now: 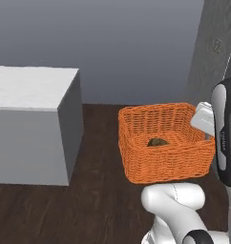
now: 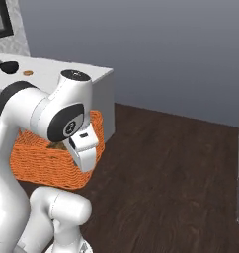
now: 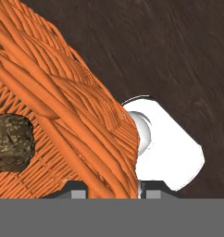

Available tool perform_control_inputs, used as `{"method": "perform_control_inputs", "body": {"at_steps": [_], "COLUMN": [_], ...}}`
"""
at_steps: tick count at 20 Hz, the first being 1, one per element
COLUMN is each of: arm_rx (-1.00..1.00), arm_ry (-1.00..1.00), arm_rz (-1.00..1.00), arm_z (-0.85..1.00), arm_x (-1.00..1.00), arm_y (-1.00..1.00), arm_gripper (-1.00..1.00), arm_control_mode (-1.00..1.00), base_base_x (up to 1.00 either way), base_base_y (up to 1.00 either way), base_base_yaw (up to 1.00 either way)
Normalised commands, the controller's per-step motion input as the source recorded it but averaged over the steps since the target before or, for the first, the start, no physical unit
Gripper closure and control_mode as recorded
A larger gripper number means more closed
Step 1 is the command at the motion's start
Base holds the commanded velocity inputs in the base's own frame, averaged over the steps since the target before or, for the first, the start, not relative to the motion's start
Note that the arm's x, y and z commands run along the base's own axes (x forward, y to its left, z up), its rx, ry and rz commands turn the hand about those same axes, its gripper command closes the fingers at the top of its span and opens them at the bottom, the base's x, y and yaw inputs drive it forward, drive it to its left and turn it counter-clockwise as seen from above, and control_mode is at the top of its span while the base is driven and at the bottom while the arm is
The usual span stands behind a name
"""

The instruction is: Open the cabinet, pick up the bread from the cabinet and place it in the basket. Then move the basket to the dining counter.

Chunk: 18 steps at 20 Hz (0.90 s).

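The orange wicker basket (image 1: 160,159) (image 2: 40,165) (image 3: 72,106) hangs above the dark wood floor, held by its right-hand wall. My gripper (image 3: 115,192) (image 1: 206,135) is shut on that wall's rim, one finger inside and one outside. The bread (image 1: 157,142) (image 3: 9,141), a small dark brown-olive lump, lies on the basket's bottom. The dining counter (image 1: 31,88) (image 2: 87,74), marble-topped with grey sides, stands to the left of the basket, a short gap away. The cabinet is out of view.
A black object (image 2: 9,66) and a flat tan disc (image 2: 27,73) lie on the counter top. Dark wood floor (image 2: 166,163) stretches open to the right, up to a grey wall (image 1: 136,43). A grey unit's edge (image 1: 215,43) rises at the far right.
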Motion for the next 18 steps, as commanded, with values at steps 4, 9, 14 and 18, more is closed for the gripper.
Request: {"method": "perform_control_inputs", "body": {"at_steps": [4,9,14,18], "arm_rx": [0.0,0.0,0.0,0.0], "arm_ry": [0.0,0.0,0.0,0.0], "arm_rz": [0.0,0.0,0.0,0.0], "arm_z": [0.0,0.0,0.0,0.0], "arm_x": [0.0,0.0,0.0,0.0], "arm_y": [0.0,0.0,0.0,0.0], "arm_gripper": [1.0,1.0,1.0,1.0], "arm_control_mode": [1.0,1.0,1.0,1.0], "base_base_x": [0.26,0.23,0.27,0.38], "base_base_y": [1.0,1.0,1.0,1.0], "base_base_yaw": [-0.38,-0.25,-0.18,-0.17]}}
